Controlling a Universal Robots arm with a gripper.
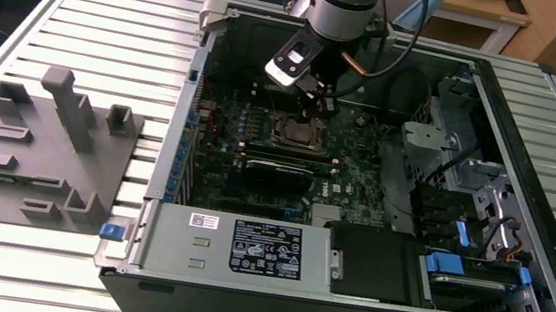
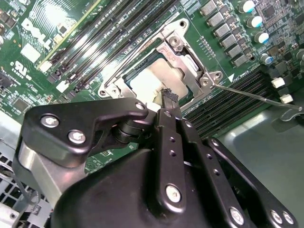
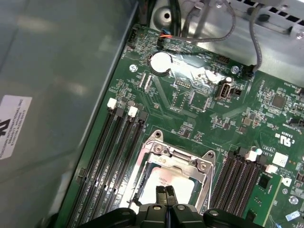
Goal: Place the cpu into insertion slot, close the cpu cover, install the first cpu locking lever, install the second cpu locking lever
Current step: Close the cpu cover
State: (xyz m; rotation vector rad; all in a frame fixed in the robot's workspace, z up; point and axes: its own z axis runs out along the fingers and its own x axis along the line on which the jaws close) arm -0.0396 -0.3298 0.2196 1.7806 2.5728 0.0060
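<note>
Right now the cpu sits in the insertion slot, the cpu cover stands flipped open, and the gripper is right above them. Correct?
Not quite: the cpu cover lies closed over the cpu, as the first wrist view shows. The gripper is right above them.

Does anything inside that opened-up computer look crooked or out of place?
One thing stands out: a thin silvery wire lever juts away from a corner of the square silvery metal cover that frames the pale grey chip. It reaches out over the long black slots instead of lying tucked along the frame. Nothing looks spilled or broken.
</note>
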